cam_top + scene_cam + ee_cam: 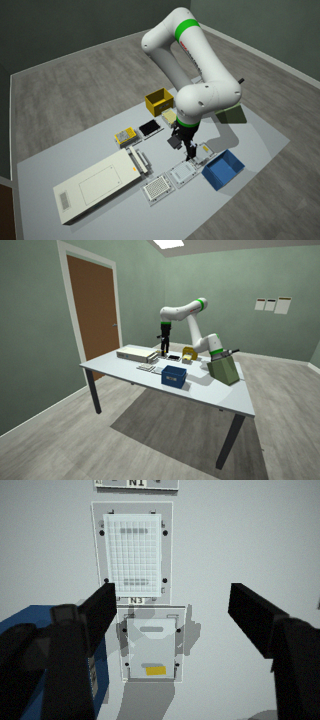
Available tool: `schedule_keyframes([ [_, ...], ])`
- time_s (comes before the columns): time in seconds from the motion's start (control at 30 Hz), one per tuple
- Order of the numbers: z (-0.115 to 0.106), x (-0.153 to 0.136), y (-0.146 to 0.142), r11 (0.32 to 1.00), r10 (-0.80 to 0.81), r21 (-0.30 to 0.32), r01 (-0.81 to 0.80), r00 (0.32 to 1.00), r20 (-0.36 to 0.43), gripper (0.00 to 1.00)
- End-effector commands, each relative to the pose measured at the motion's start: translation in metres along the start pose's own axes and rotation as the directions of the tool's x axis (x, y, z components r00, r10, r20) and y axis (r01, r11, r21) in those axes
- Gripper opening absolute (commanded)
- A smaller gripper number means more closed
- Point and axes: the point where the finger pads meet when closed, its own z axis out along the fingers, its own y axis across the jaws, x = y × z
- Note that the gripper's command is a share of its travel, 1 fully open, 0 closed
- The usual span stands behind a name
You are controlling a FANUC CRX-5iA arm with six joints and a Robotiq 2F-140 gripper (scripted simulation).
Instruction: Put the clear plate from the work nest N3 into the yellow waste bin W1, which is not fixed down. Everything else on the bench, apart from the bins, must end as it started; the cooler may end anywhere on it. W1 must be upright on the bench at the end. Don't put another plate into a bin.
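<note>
Overhead, the gripper (170,607) hangs with jaws apart and empty above the table (85,147), near the clear plate (134,555) in nest N3.
</note>
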Motion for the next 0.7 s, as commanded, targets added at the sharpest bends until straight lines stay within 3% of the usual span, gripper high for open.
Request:
schedule_keyframes([
  [0.0,0.006,0.005,-0.014,1.000,0.000,0.001,0.000,1.000,-0.001,0.70],
  [0.37,0.025,0.015,-0.053,1.000,0.000,0.001,0.000,1.000,-0.001,0.70],
  [0.67,0.025,0.015,-0.053,1.000,0.000,0.001,0.000,1.000,-0.001,0.70],
])
